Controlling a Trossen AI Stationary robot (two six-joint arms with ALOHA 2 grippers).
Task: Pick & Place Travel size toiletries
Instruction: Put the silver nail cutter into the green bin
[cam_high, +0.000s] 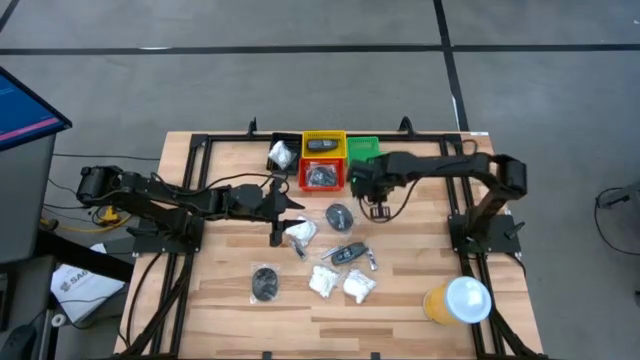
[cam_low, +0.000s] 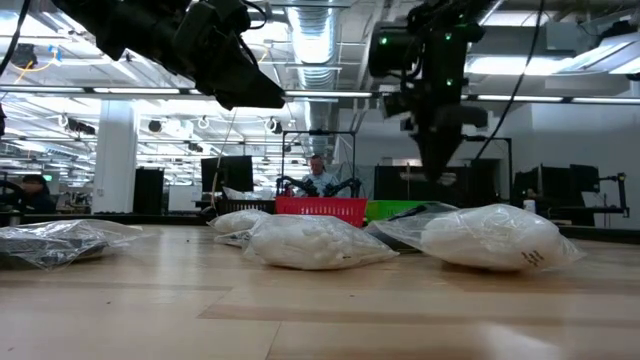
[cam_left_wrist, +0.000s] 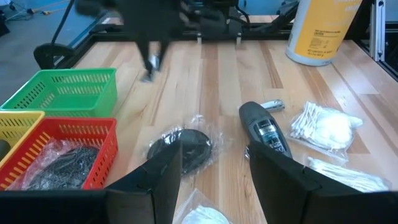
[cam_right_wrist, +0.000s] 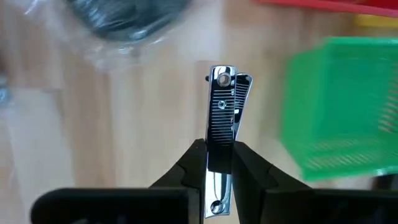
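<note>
My right gripper (cam_right_wrist: 221, 163) is shut on a little silvery nail clipper (cam_right_wrist: 222, 106), raised above the table near the green bin (cam_high: 362, 150); it also shows in the high view (cam_high: 378, 207). My left gripper (cam_left_wrist: 214, 174) is open and hovers by the red bin (cam_high: 322, 175). Ahead of it, a dark grey disc in clear wrap (cam_left_wrist: 183, 147) and a black oblong piece (cam_left_wrist: 263, 127) lie flat on the wood. White crinkly packets (cam_high: 325, 281) (cam_high: 358, 286) (cam_high: 300, 234) and a second disc (cam_high: 265, 283) lie nearer the front edge. My right gripper pinches the nail clipper between its two fingers at the side edges (cam_right_wrist: 219, 158), near the end toward the wrist. The fingers come from above, pointing down and along the clipper. Most of the clipper sticks out past the fingertips, lifted clear of the table.
Black (cam_high: 283, 152), yellow (cam_high: 323, 143), red and green bins stand in a cluster at the far middle; the red bin (cam_left_wrist: 62, 155) holds a dark wrapped item. A large orange cup with a white lid (cam_high: 458, 301) stands near the front right corner. Bare wood lies at the left.
</note>
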